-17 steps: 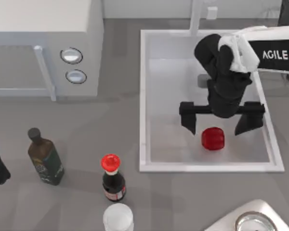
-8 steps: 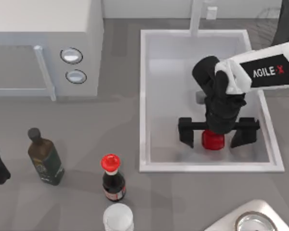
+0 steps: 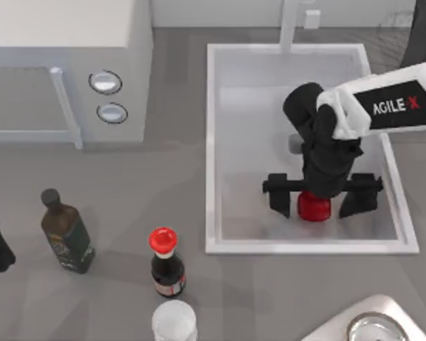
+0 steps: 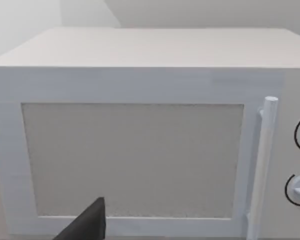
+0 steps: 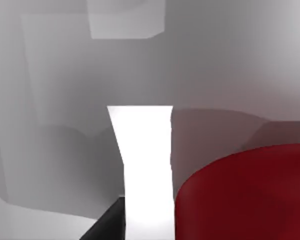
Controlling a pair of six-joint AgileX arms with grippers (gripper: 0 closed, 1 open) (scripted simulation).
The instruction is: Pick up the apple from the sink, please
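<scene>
Near the sink's front edge sits the apple — my right gripper straddles it, jaws spread wide, not touching; left arm parked at the table's left edge.

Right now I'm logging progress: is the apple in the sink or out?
In. The apple sits on the sink floor, between the open right tool's fingers.
</scene>
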